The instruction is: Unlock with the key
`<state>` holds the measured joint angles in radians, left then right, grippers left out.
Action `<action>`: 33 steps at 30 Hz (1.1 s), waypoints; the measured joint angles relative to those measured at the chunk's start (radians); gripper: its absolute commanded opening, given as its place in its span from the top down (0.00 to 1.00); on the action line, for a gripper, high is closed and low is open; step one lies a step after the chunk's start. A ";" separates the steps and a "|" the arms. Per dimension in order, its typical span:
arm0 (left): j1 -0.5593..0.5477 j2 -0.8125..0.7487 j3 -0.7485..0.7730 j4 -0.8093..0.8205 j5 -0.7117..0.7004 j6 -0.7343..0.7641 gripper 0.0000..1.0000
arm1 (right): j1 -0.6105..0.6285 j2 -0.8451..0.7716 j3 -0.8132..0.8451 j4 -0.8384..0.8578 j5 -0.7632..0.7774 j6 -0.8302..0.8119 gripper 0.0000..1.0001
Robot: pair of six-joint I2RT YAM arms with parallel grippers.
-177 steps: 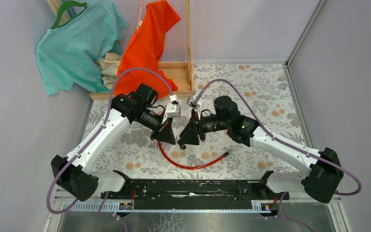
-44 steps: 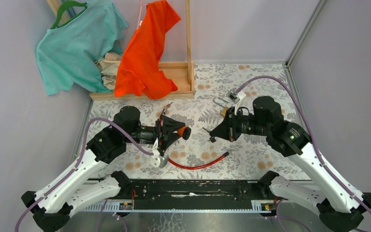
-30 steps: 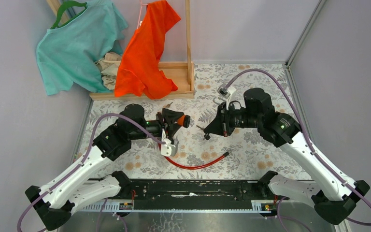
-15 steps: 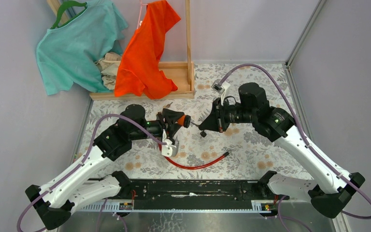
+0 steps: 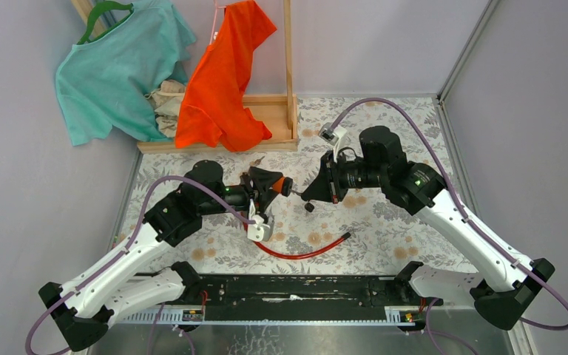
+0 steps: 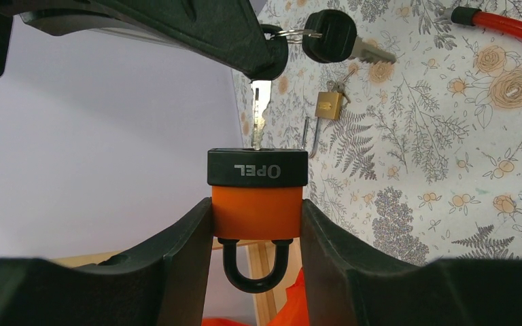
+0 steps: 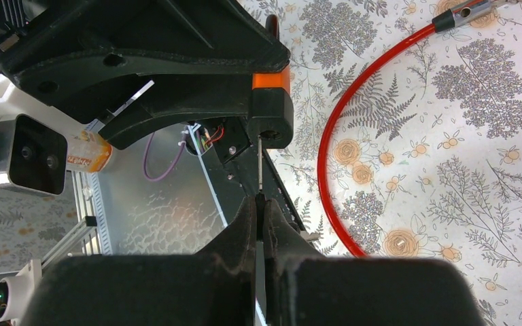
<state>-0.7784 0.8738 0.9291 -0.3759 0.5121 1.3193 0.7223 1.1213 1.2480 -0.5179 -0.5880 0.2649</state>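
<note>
Clamping the orange padlock [image 6: 257, 207] in the left gripper [image 5: 266, 186], jaws part-spread; pinching the key [image 6: 258, 115] in the tightly closed right gripper [image 7: 262, 204], blade tip meeting the keyhole end. Showing from the left wrist: spare key [image 6: 336, 44] dangling, brass padlock [image 6: 328, 105] lying on the table [image 6: 448, 170]. Narrowing the earlier gap between key and orange padlock

Plain lilac-grey walls [image 5: 370, 44] close the scene on the left, far and right sides. The table [image 5: 414, 133] is covered by a cloth printed with grey ferns and orange flowers. At the far left stands a wooden rack [image 5: 288, 66] carrying a teal shirt [image 5: 111, 66] and an orange shirt [image 5: 225, 66]. The light is soft and even.
</note>
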 measured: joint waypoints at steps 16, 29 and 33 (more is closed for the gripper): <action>-0.005 -0.003 -0.004 0.000 -0.002 0.028 1.00 | 0.002 0.020 0.006 0.007 0.000 0.000 1.00; -0.016 -0.003 -0.006 -0.002 -0.034 0.076 1.00 | 0.002 0.037 0.022 0.001 0.002 0.000 1.00; -0.021 -0.003 -0.011 -0.002 -0.047 0.103 1.00 | 0.002 0.049 0.034 -0.011 0.003 0.001 1.00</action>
<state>-0.7990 0.8703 0.9184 -0.3775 0.4648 1.4227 0.7242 1.1702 1.2816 -0.5289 -0.5850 0.2661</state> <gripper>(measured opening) 0.514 0.025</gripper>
